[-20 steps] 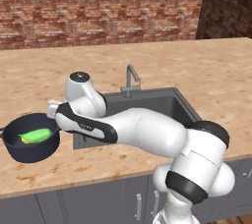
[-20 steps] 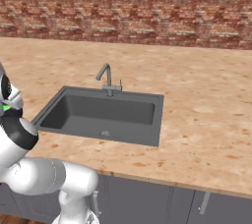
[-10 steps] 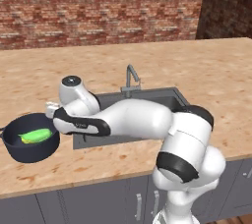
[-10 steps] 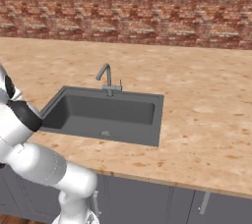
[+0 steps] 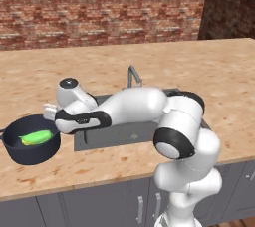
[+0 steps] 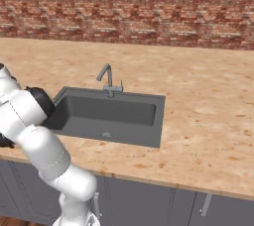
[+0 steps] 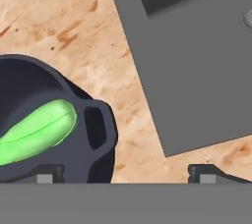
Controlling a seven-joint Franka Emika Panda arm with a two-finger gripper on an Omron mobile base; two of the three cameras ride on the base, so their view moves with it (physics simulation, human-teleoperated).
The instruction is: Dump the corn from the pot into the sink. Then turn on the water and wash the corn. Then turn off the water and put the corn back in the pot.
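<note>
Two dark fingertips stand wide apart at the bottom of the hand view, one at each lower corner: gripper fully open, nothing between the jaws, nothing held.

Pot sits just ahead of the left fingertip, on the wooden counter. Its near loop handle faces the gap between the fingers, a little left of centre. Whether the left fingertip touches the pot wall: cannot tell.

Corn lies inside the pot, bright green, slanted, its upper end close to the handle side of the rim.

Sink lies ahead and to the right of the gripper in the hand view; the flat grey rim runs diagonally, the darker basin beyond it. A strip of bare counter separates pot from sink rim. A small round drain shows at the far right edge.

Left base view: the arm reaches left across the front of the sink, the hand low over the counter beside the pot's right rim. Corn rests across the pot's inside. Fingers themselves hidden behind the hand here.

Right base view: sink with its faucet at the back edge, counter around it, brick wall behind.
</note>
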